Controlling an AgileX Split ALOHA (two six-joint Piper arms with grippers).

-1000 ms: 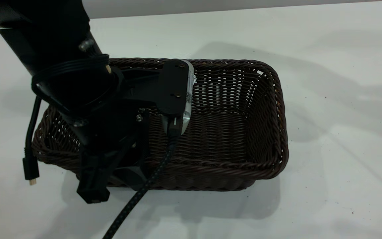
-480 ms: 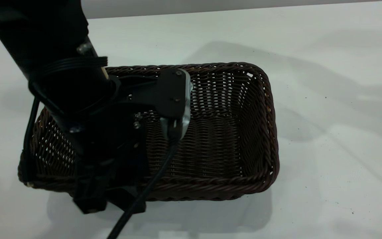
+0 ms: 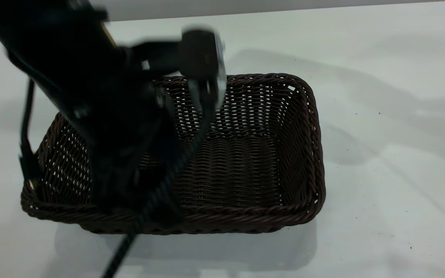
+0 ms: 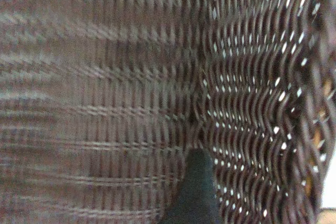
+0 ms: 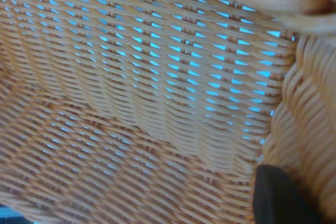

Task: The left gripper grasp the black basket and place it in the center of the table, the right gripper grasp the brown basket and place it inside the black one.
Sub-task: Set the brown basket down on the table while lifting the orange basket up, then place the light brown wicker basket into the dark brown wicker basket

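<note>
The black basket stands flat on the white table, empty. My left gripper hangs blurred over the basket's near-left rim, and the bulky arm covers the left half. In the left wrist view one of its fingers shows inside the basket, beside the open-weave wall; the other finger is hidden. The right gripper is out of the exterior view. In the right wrist view one of its fingers lies against the inner wall of the brown basket, under the braided rim. Light shows through the weave.
A black cable with a loose plug hangs from the left arm over the basket's left rim. Bare white tabletop lies right of and in front of the black basket.
The basket slid left and settled on the table, then stayed still. The left arm and its wrist camera have since risen, leaving the basket where it lies.
</note>
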